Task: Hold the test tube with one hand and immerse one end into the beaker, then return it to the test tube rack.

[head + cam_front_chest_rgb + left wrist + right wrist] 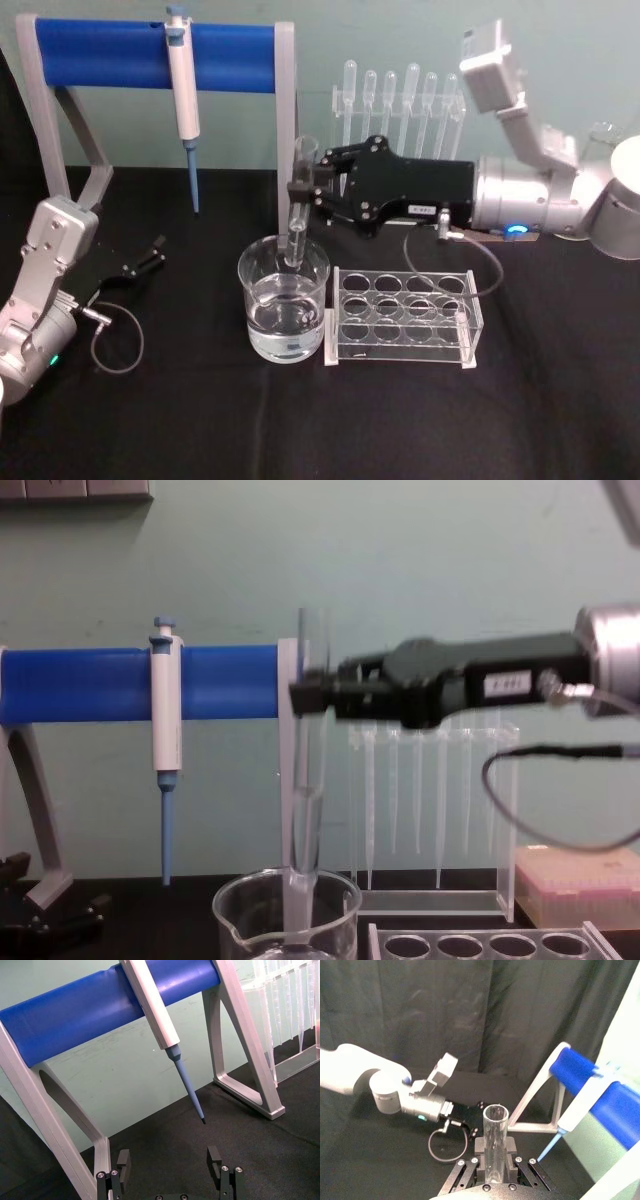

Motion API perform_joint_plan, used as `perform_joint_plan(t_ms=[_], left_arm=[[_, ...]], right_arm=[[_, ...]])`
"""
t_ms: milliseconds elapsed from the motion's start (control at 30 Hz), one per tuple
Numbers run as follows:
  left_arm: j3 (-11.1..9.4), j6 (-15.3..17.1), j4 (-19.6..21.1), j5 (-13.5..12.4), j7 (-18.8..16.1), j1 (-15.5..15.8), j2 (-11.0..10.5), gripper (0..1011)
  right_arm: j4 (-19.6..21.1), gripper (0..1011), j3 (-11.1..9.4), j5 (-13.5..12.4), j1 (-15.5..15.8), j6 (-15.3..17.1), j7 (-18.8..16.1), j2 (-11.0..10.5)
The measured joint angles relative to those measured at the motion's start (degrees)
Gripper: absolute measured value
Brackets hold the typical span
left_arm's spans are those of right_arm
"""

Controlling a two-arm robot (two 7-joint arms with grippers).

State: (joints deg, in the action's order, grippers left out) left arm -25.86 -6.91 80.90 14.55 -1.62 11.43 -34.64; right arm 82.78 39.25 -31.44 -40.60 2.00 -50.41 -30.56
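Note:
The test tube [299,205] stands upright, a clear glass tube with a flared rim. My right gripper [298,190] reaches in from the right and is shut on the tube's upper part. The tube's lower end is inside the beaker [284,318], below its rim; I cannot tell whether it touches the water. The beaker is wide, clear and part-filled with water. From the side, the test tube [308,780] drops from the right gripper [308,695] into the beaker [240,920]. In the right wrist view the fingers [512,1146] clamp the test tube [495,1132]. My left gripper [155,250] rests open at the table's left.
A clear tube rack [405,318] stands right beside the beaker. Behind is a blue-barred stand [100,55] with a pipettor [183,100] hanging from it. A row of plastic pipettes [400,100] stands at the back. A pink-topped box [580,885] is at the right.

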Motion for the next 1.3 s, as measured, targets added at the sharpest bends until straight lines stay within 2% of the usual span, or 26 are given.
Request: perform_joint_plan(t_ms=[200, 433, 467, 533, 633, 667, 767, 800, 1000, 1300], left_arm=[[0.0, 0.0, 0.0, 0.0, 0.0, 0.0, 0.0, 1000], [0.0, 0.0, 0.0, 0.0, 0.0, 0.0, 0.0, 1000], [0.0, 0.0, 0.0, 0.0, 0.0, 0.0, 0.0, 1000], [0.0, 0.0, 0.0, 0.0, 0.0, 0.0, 0.0, 1000], [0.0, 0.0, 0.0, 0.0, 0.0, 0.0, 0.0, 1000], [0.0, 0.0, 0.0, 0.0, 0.0, 0.0, 0.0, 1000], [0.0, 0.0, 0.0, 0.0, 0.0, 0.0, 0.0, 1000], [0.0, 0.0, 0.0, 0.0, 0.0, 0.0, 0.0, 1000], [0.0, 0.0, 0.0, 0.0, 0.0, 0.0, 0.0, 1000], [0.0, 0.0, 0.0, 0.0, 0.0, 0.0, 0.0, 1000]], right_arm=[[3.87, 238, -1.49, -2.15, 0.31, 1.14, 0.93, -2.27], [11.73, 237, -3.24, -1.41, 2.72, 3.29, 5.17, -8.04], [13.26, 237, -3.96, -1.68, 3.81, 3.55, 5.87, -9.4], [14.57, 238, -4.71, -2.14, 5.08, 3.62, 6.37, -10.74], [17.31, 237, -6.67, -3.6, 8.77, 3.26, 7.37, -13.84], [17.31, 237, -6.67, -3.6, 8.77, 3.26, 7.37, -13.84], [18.95, 237, -8.41, -4.94, 12.5, 2.1, 8.05, -16.12], [18.95, 237, -8.41, -4.94, 12.5, 2.1, 8.05, -16.12], [19.53, 237, -10.74, -6.31, 17.49, -0.2, 8.51, -18.08], [18.21, 238, -12.55, -5.58, 21.29, -2.6, 9.34, -18.55]])
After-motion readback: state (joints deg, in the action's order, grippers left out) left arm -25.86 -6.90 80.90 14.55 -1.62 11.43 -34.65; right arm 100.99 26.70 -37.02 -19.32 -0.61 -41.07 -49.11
